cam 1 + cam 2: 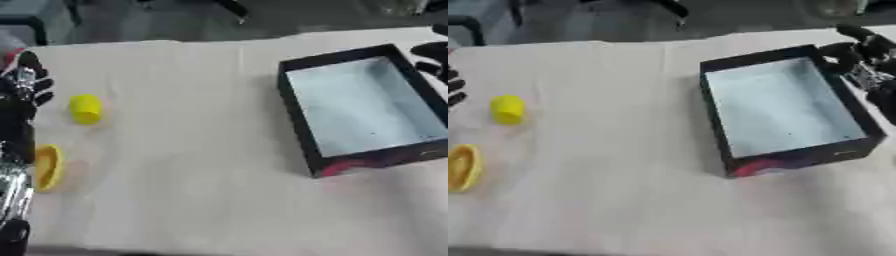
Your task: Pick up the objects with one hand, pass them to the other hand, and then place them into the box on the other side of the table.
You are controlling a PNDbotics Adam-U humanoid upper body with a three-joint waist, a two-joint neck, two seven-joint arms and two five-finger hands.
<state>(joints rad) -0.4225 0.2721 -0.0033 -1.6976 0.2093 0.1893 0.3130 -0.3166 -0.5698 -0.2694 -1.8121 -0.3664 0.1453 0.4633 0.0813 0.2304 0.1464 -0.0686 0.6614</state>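
The left eye view shows the black left hand (24, 92) partly, fingers relaxed, holding nothing; the right eye view shows the right hand (866, 57), fingers loosely spread, beside the empty black-walled rectangular box (715, 107). The small yellow rounded object (86, 108) stands near the left hand, its long axis running away from the robot. The flatter yellow piece (47, 168) lies nearer the robot.

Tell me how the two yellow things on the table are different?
The small rounded yellow object is a compact lump, while the yellow bowl-shaped object looks wider, with a hollow inside. The rounded one lies farther up the table; the bowl-shaped one lies nearer the bottom edge. Both are yellow, lie apart on the left side, and neither is in the black box.
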